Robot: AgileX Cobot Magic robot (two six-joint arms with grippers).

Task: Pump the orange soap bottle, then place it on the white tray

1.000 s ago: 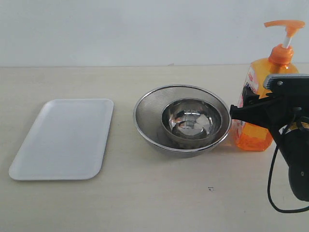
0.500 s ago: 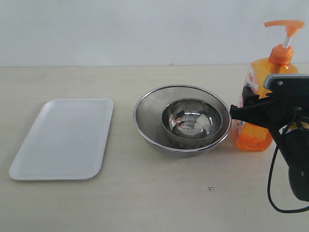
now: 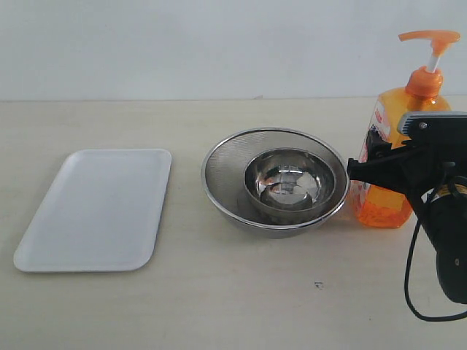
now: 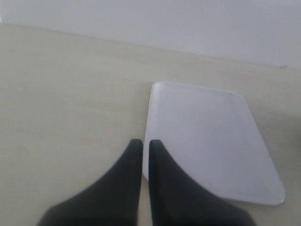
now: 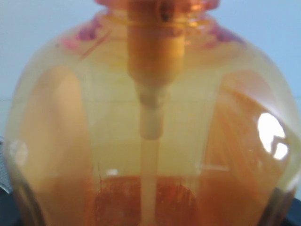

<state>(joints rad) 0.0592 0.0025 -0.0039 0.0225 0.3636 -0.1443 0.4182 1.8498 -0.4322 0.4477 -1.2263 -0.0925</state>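
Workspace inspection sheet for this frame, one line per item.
Surface: pale table; small dark speck near the front.
Job's things: orange soap bottle upright on the table at right, pump head raised; white tray at left, nothing on it.
Clutter: steel mesh strainer mid-table with a steel bowl inside, close beside the bottle.
Hands: right hand closed around the bottle's body; left hand shut, empty, near the tray's edge.
Cables: black cable loops below the right arm.
Surroundings: plain white wall; nothing else seen.
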